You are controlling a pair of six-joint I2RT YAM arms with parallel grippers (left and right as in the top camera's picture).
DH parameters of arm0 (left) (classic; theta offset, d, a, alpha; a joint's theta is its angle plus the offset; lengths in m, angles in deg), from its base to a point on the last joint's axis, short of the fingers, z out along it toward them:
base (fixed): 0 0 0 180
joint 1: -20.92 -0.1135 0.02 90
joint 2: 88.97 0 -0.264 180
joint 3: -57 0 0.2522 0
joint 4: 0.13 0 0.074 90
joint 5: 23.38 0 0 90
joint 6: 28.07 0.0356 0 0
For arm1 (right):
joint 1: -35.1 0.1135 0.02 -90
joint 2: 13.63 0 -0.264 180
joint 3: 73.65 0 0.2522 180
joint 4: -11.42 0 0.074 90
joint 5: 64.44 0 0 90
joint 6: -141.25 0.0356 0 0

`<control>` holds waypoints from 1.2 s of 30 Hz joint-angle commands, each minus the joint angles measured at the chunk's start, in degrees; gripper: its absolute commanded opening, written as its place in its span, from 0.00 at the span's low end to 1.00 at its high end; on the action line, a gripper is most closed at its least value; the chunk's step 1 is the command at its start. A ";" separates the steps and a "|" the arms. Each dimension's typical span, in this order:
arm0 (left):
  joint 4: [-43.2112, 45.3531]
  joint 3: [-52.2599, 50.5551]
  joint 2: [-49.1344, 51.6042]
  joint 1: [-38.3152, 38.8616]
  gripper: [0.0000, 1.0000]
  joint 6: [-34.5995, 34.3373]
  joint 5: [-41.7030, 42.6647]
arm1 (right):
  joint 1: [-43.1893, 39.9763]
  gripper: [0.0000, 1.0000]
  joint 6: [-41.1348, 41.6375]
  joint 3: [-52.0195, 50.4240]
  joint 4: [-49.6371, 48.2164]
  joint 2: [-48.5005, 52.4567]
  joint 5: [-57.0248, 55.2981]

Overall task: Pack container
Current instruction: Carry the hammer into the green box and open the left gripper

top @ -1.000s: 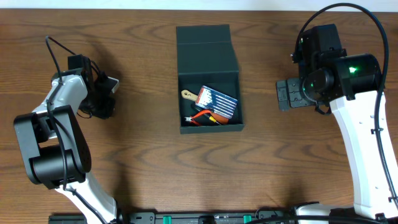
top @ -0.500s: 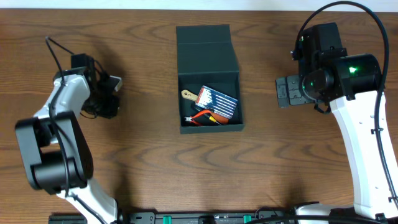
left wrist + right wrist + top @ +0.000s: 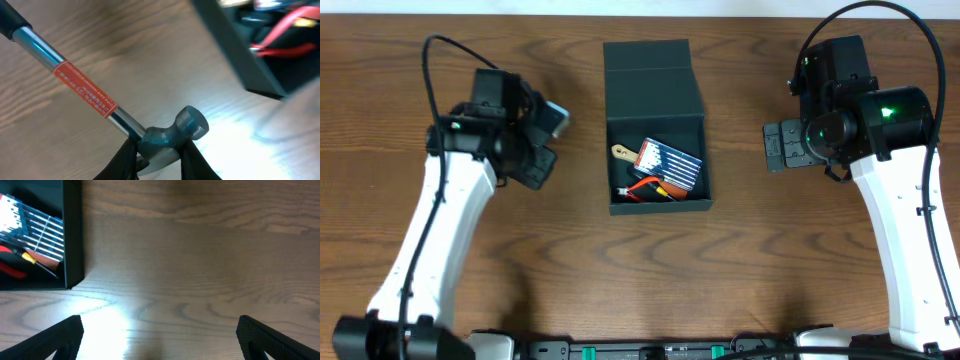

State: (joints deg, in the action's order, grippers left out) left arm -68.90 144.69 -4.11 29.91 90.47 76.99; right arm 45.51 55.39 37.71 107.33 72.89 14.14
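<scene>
The container (image 3: 660,203) is a dark teal-grey box at the table's middle, its flap lid (image 3: 650,78) open at the back. It holds a blue striped pack (image 3: 670,163), a wooden-handled tool (image 3: 623,153) and red-handled pliers (image 3: 642,187). My left gripper (image 3: 538,140) is shut on the grey head of a hammer (image 3: 170,131) with a chrome shaft and a red label. It holds the hammer above the table, left of the box. The box's corner (image 3: 235,60) shows in the left wrist view. My right gripper (image 3: 775,150) is open and empty, right of the box (image 3: 72,235).
Bare wood table (image 3: 740,280) lies all around the box. The right arm's body (image 3: 880,130) stands at the right, the left arm (image 3: 440,230) runs down the left side.
My left arm has swung right, towards the box, with the hammer in its jaws. The right arm has not moved.
</scene>
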 commanded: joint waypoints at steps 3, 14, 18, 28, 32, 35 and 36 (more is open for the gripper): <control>-0.09 1.07 -3.02 8.90 0.05 7.91 0.46 | -0.37 0.99 0.94 -0.02 -0.96 0.04 -0.63; 8.87 1.05 2.25 23.02 0.06 23.17 -0.92 | -2.29 0.99 4.20 -0.02 -2.91 0.04 -1.55; 11.78 1.05 6.86 24.17 0.06 24.39 -0.92 | -2.80 0.99 4.17 -0.02 -2.95 0.04 -1.42; 14.16 1.05 17.33 24.20 0.06 24.39 -0.92 | -2.95 0.99 4.17 -0.02 -3.10 0.04 -1.44; 13.11 1.05 17.68 24.20 0.06 24.37 -0.94 | -2.95 0.99 4.17 -0.02 -3.23 0.04 -1.44; 13.14 1.05 17.68 24.20 0.06 24.39 -0.98 | -2.95 0.99 4.17 -0.02 -3.65 0.04 -1.44; 13.16 1.05 17.68 24.20 0.05 24.39 -0.96 | -2.95 0.99 4.17 -0.02 -3.74 0.04 -1.42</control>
State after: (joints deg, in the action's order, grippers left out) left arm -55.35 144.71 13.59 54.06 114.47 76.31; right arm 43.09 58.50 37.71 103.90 72.89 13.42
